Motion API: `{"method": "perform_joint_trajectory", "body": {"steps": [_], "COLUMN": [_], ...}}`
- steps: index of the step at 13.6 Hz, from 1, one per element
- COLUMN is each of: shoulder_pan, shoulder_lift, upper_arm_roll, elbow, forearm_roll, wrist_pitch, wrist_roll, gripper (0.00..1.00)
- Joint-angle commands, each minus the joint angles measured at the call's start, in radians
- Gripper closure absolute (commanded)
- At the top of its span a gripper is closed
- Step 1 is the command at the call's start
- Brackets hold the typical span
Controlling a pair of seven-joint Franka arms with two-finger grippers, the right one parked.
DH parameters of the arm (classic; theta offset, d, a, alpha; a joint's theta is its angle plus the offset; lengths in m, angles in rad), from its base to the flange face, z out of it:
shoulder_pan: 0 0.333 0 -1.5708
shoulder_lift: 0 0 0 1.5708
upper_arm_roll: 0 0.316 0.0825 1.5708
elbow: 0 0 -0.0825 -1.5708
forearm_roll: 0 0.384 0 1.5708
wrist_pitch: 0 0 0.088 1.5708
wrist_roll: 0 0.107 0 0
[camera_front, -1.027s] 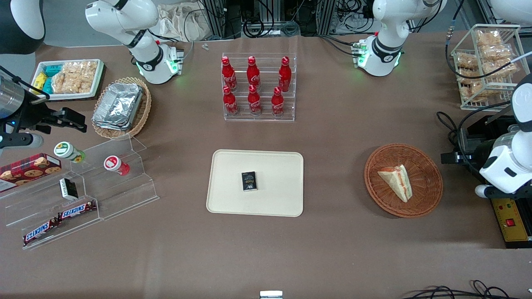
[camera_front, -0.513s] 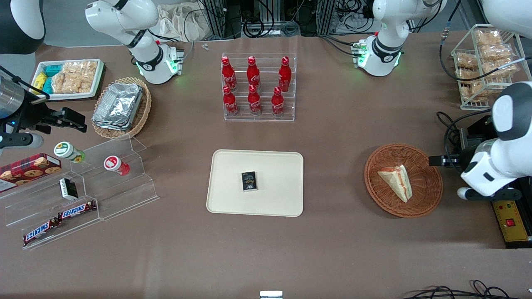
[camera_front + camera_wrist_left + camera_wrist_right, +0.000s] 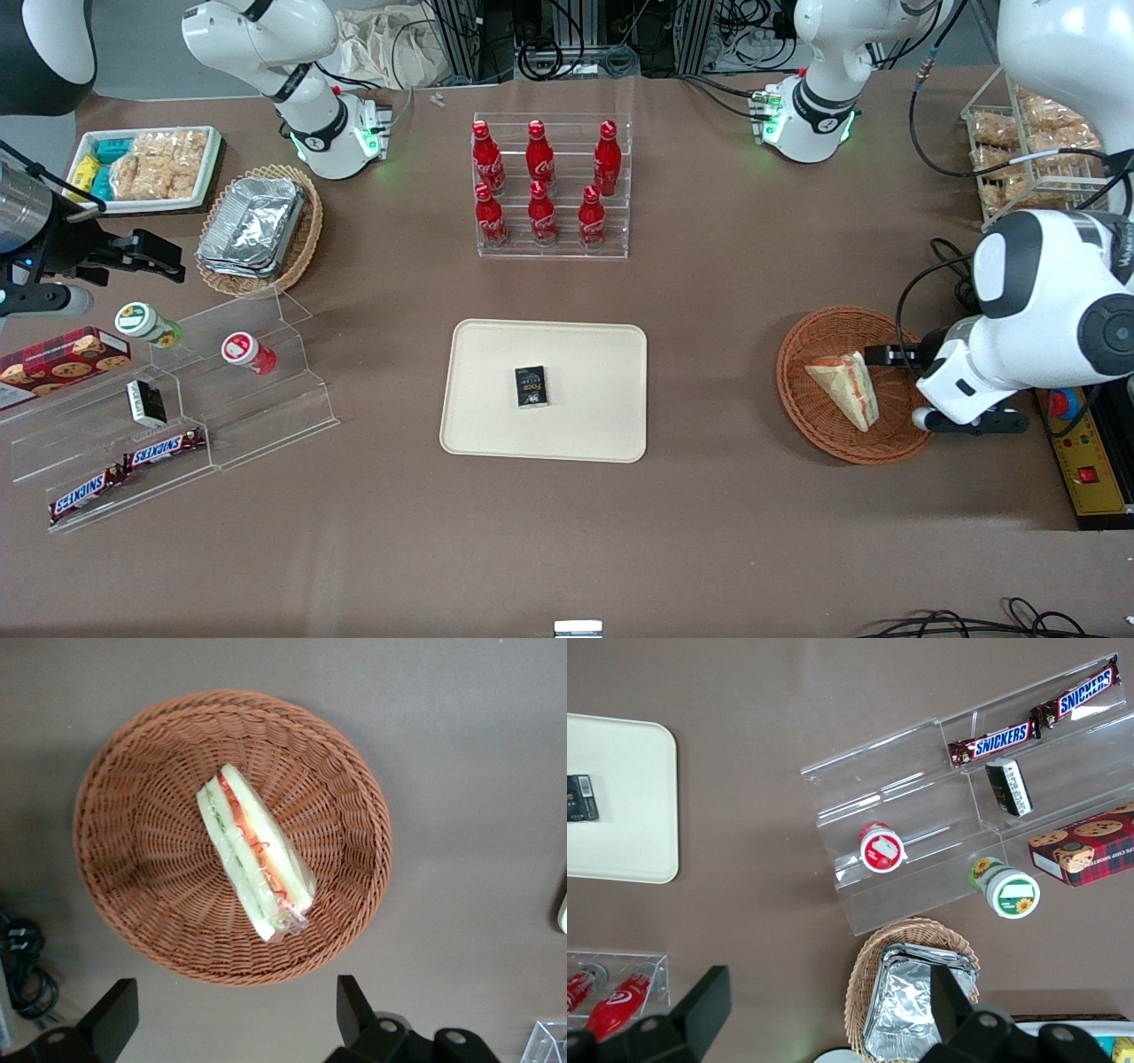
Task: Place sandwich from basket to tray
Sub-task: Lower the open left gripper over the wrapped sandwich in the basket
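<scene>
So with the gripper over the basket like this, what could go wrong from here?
The gripper hangs open above the basket. The sandwich lies on its side in a thin clear wrap, so the fingers may catch only film or crush the bread. It also sits low inside the woven wall, so a finger could snag the rim. On the tray, a small black box already occupies the middle; the sandwich could land on it.

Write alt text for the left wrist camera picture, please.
A wrapped triangular sandwich lies in a round reddish-brown wicker basket on a brown table. The open tool hovers above the basket's edge, its two dark fingers spread wide.
</scene>
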Motion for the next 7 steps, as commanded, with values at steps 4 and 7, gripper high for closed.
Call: {"method": "perform_joint_trajectory", "body": {"steps": [4, 7], "shoulder_pan": [-0.005, -0.003], "shoulder_lift": [-0.111, -0.118], "upper_arm_roll": [0.003, 0.003], "elbow": [-0.289, -0.322], "forearm_roll": [-0.015, -0.016], "wrist_pitch": [0.293, 0.380], "wrist_roll": [-0.200, -0.314], "gripper": [0.01, 0.01]}}
